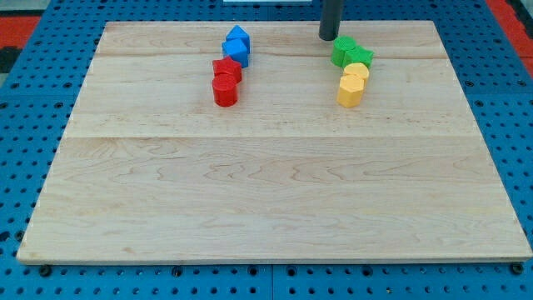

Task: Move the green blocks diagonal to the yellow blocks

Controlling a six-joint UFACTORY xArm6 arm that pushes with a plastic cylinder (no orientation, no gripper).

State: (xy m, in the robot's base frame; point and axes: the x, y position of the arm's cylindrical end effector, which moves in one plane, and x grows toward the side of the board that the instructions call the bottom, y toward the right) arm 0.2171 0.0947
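Your rod comes straight down from the view's top edge, upright and dark, and only its lower part shows; the arm above it is out of frame. There are no jaws on this rig, so nothing opens or closes: the rod ends in my tip (329, 37), which rests on the wooden board (266, 192) near its far edge.

Take the green blocks (351, 53) as your landmark. My tip sits just beside them, on their upper-left side in the view, close enough that you cannot tell whether it touches the nearest green face. The green blocks are two pieces pressed together; one looks star-like, the other is hard to make out.

Directly below the green blocks in the view, and touching them, lie the yellow blocks (353, 84), a rounded, heart-like piece and a hexagonal one below it, stacked in a short column running toward the view's bottom. So green and yellow form one near-vertical line, green on top.

Well to the view's left of the green blocks you see the blue blocks (237, 45), roughly level with them, two pieces pressed together. Just below those, touching, sit the red blocks (226, 82), the lower one a cylinder. Around the board lies a blue perforated base (25, 125)
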